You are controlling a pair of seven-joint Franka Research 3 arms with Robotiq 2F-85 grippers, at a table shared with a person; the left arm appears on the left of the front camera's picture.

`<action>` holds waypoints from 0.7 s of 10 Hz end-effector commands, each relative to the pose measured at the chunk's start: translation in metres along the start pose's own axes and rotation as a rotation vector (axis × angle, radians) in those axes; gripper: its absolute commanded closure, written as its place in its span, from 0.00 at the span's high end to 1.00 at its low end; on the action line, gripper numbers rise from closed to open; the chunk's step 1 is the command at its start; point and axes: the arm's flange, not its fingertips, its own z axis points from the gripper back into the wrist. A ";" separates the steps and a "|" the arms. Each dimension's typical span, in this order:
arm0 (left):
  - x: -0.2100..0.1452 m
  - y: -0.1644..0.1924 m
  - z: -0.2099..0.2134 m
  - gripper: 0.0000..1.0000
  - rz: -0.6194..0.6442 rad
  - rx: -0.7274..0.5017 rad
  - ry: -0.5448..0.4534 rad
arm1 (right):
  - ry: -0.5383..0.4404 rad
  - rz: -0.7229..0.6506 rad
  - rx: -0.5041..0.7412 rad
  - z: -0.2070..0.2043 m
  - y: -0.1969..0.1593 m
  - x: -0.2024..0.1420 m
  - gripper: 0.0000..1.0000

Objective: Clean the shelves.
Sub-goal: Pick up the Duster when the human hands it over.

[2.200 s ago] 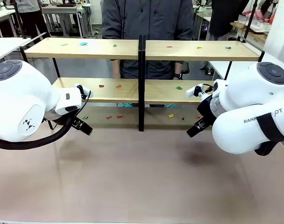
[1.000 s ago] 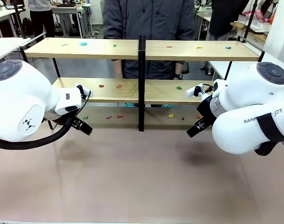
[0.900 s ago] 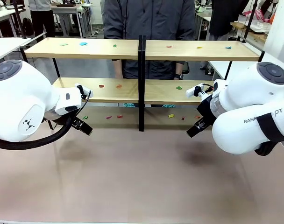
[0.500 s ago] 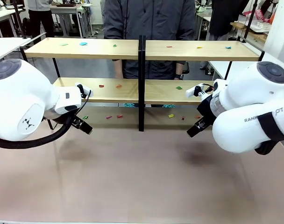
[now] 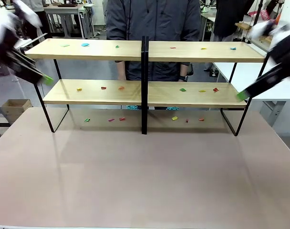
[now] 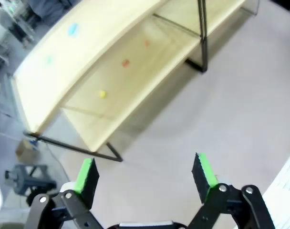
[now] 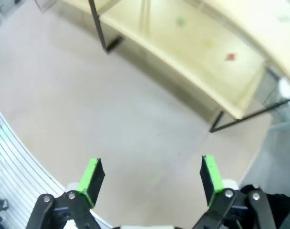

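Observation:
The shelves [image 5: 88, 50] stand across the far half of the table, two long light-wood boards on a thin black frame with a black upright in the middle. Small coloured scraps [image 5: 85, 44] lie on both boards and on the table under the rack. My left gripper [image 5: 46, 78] is blurred at the rack's upper left end. My right gripper [image 5: 241, 94] is blurred at the lower board's right end. The left wrist view looks down on the shelves [image 6: 111, 62] past the left gripper [image 6: 145, 172], open and empty. In the right wrist view the right gripper [image 7: 152, 174] is open and empty above the table, short of the shelves [image 7: 197, 52].
A person [image 5: 152, 28] in a dark jacket stands right behind the rack's middle. The brown table [image 5: 145, 176] stretches bare in front of the rack. A cardboard box [image 5: 14, 107] sits on the floor at the left, and a white table [image 5: 259, 76] stands at the right.
Both arms have swung up and outward from in front of the lower board, uncovering the rack's ends. They are blurred with motion. The scraps have not moved.

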 end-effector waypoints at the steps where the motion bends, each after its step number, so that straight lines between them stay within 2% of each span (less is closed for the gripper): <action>1: 0.004 -0.011 -0.060 1.00 0.016 -0.013 0.081 | 0.066 0.009 0.023 -0.055 0.008 0.006 1.00; 2: 0.000 0.000 0.000 1.00 0.000 0.000 0.000 | 0.000 0.000 0.000 0.000 0.000 0.000 1.00; 3: -0.008 0.008 0.018 1.00 -0.046 -0.120 -0.122 | -0.053 -0.036 0.060 0.019 -0.017 -0.008 1.00; 4: -0.029 0.014 0.048 1.00 -0.087 -0.174 -0.175 | -0.100 -0.108 0.084 0.049 -0.043 -0.029 1.00; 5: -0.047 0.014 0.070 1.00 -0.146 -0.204 -0.243 | -0.134 -0.149 0.098 0.073 -0.054 -0.047 1.00; 6: -0.056 0.009 0.081 1.00 -0.177 -0.200 -0.340 | -0.141 -0.152 0.103 0.082 -0.058 -0.050 1.00; 7: -0.056 0.003 0.087 1.00 -0.169 -0.142 -0.465 | -0.149 -0.156 0.099 0.085 -0.059 -0.051 1.00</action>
